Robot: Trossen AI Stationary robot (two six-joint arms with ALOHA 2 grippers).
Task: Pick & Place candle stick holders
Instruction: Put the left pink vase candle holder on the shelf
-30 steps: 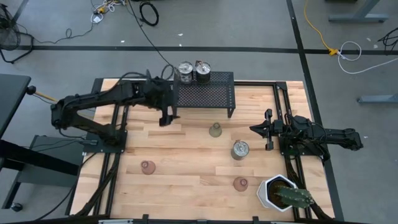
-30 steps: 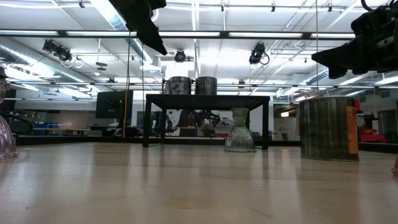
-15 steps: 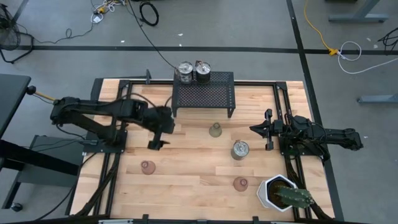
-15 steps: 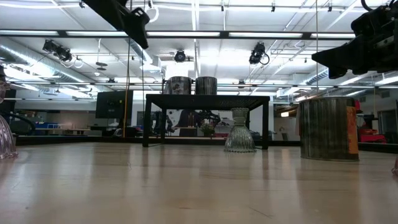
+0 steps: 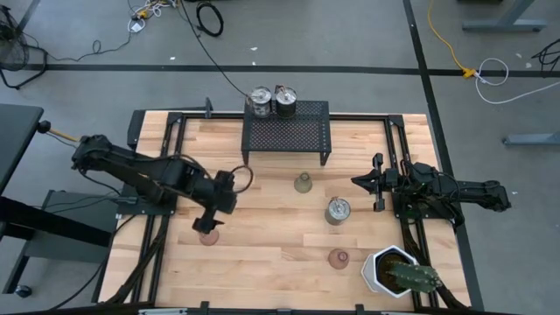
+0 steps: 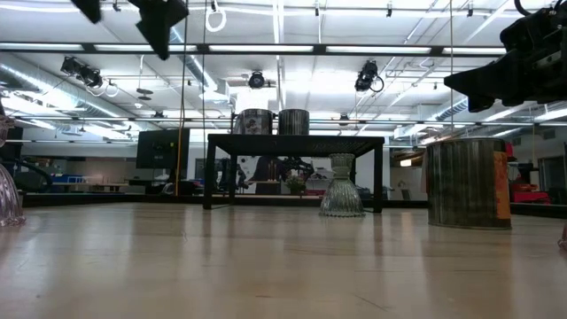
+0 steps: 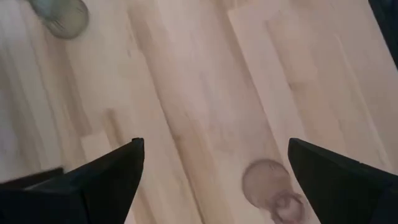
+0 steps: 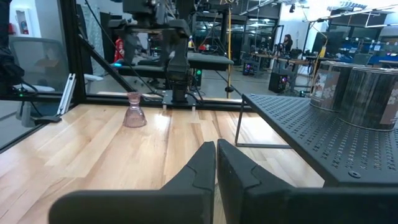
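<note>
From above, the left gripper [image 5: 210, 222] hangs fingers apart, empty, right over the pink glass holder [image 5: 206, 235] on the left half of the table, which sits just past its fingertips toward the table's front edge. The right gripper [image 5: 374, 182] waits closed at the right side, with a silvery holder [image 5: 338, 210] near it.

At table height, the left gripper [image 6: 124, 16] shows only as dark tips high up, clear of the wood.

In the left wrist view, the pink holder [image 7: 268, 186] lies between the spread fingers [image 7: 109, 174], nearer one side, upright with its axis vertical. The left arm is clearly the nearer one; a descent with a slight sideways correction seems needed.

In the right wrist view, the right arm's fingers [image 8: 205, 168] are pressed together.
</note>
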